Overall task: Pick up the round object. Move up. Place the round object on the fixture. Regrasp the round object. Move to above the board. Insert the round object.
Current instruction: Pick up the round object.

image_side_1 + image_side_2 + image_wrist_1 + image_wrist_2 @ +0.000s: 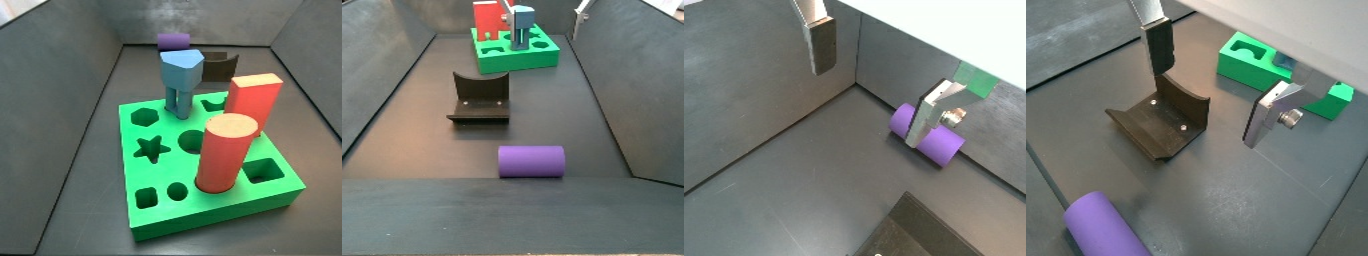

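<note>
The round object, a purple cylinder (pixel 532 161), lies on its side on the dark floor, in front of the fixture (pixel 480 100). It also shows in both wrist views (pixel 938 143) (pixel 1100 228) and at the back of a side view (pixel 171 41). The fixture (pixel 1160 125) is a black angled bracket and nothing rests on it. The green board (pixel 167 190) (pixel 536 55) (pixel 1260 65) stands beyond the fixture. My gripper (pixel 871 105) (pixel 1208 108) is open and empty, held above the floor. Its fingers (pixel 822 45) touch neither the cylinder nor the fixture.
In the board stand a thick red cylinder (pixel 226 152), a red block (pixel 251 97) and a blue pentagon-topped peg (pixel 182 75). Dark walls (pixel 616 90) enclose the floor on both sides and at the back.
</note>
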Controlling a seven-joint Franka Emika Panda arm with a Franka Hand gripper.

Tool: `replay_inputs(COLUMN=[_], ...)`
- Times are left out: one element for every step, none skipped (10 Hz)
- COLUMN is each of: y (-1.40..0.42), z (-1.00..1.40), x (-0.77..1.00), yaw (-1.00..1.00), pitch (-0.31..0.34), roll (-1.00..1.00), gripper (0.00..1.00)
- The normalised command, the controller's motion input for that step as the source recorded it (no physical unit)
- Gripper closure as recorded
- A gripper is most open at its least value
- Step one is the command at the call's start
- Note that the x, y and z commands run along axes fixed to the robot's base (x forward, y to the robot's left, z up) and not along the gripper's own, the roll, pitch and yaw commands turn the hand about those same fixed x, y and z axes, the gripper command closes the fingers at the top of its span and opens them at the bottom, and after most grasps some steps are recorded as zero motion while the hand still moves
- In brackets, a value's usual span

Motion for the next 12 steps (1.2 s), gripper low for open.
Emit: replay_inputs(y=[0.13, 0.23, 0.36, 0.24, 0.21, 0.22, 0.13, 0.02, 0.02, 0.02, 0.02, 0.07], z=[-0.01, -0.1, -0.18, -0.21, -0.27, -0.34, -0.36, -0.38, -0.38, -0.38, -0.38, -0.29], x=[-0.03, -0.02, -0.11, -0.09, -0.05, -0.01, 0.0, 0.03, 0.04, 0.04, 0.04, 0.12], yaw=[-0.19, -0.32, -0.58, -0.7, -0.76, -0.77, -0.89, -1.0, -1.0, -1.0, -1.0, -0.96], pitch=[0.0, 0.0, 0.0, 0.0, 0.0, 0.0, -0.016, -0.001, -0.003, 0.0, 0.0, -0.006], roll=[0.0, 0.0, 0.0, 0.0, 0.0, 0.01, 0.0, 0.01, 0.01, 0.01, 0.01, 0.0], gripper=[0.0, 0.0, 0.0, 0.0, 0.0, 0.0, 0.0, 0.0, 0.0, 0.0, 0.0, 0.0])
